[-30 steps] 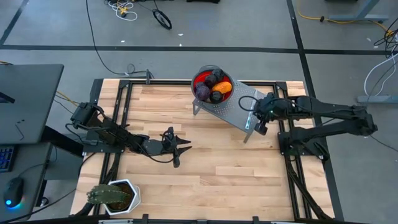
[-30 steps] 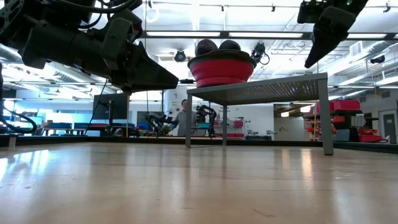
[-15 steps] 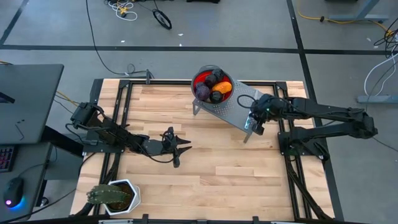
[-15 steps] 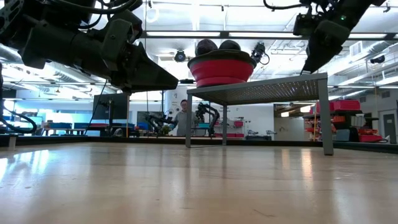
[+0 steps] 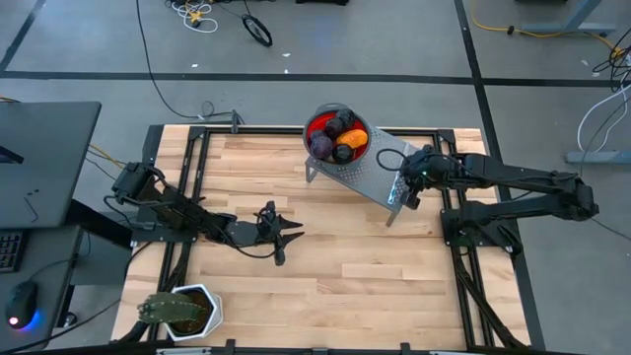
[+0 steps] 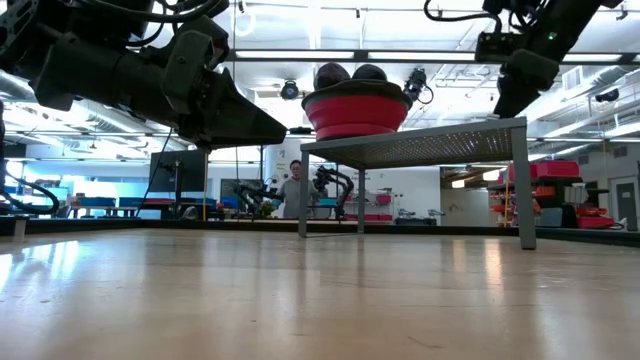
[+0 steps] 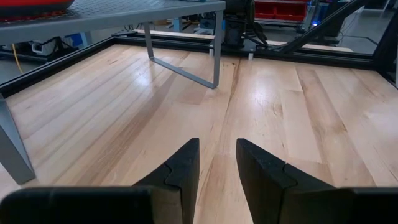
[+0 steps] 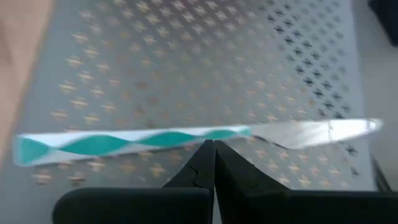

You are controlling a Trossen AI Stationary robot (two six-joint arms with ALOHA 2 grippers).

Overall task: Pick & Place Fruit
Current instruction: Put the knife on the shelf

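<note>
— Tabletop of pale wooden planks [image 5: 335, 256] inside a black frame: how much of it is free?

— Most of it, from the centre down to 6 o'clock in the high view. At 7 o'clock, hard against the frame edge, stands a spiky green plant in a white pot [image 5: 182, 311].

— And the raised piece?

— A grey perforated metal shelf on thin legs [image 5: 367, 176] sits at about 1 o'clock, angled across the boards; the low view shows open space beneath it. Its far corner carries a red bowl in a metal rim [image 5: 335, 134], and the rounded toy fruits, purple, orange and near-black, [image 5: 338, 138] are heaped inside.

— Where are the arms?

— The right gripper [image 5: 406, 192] hangs over the shelf's near edge at 2 o'clock, fingers pressed together with nothing between them, directly above a thin silver knife with a teal-and-white handle [image 8: 180, 140] lying flat on the perforated surface. The left gripper [image 5: 286, 234] waits at 9 o'clock, low over the bare wood, fingers slightly apart and holding nothing.
</note>
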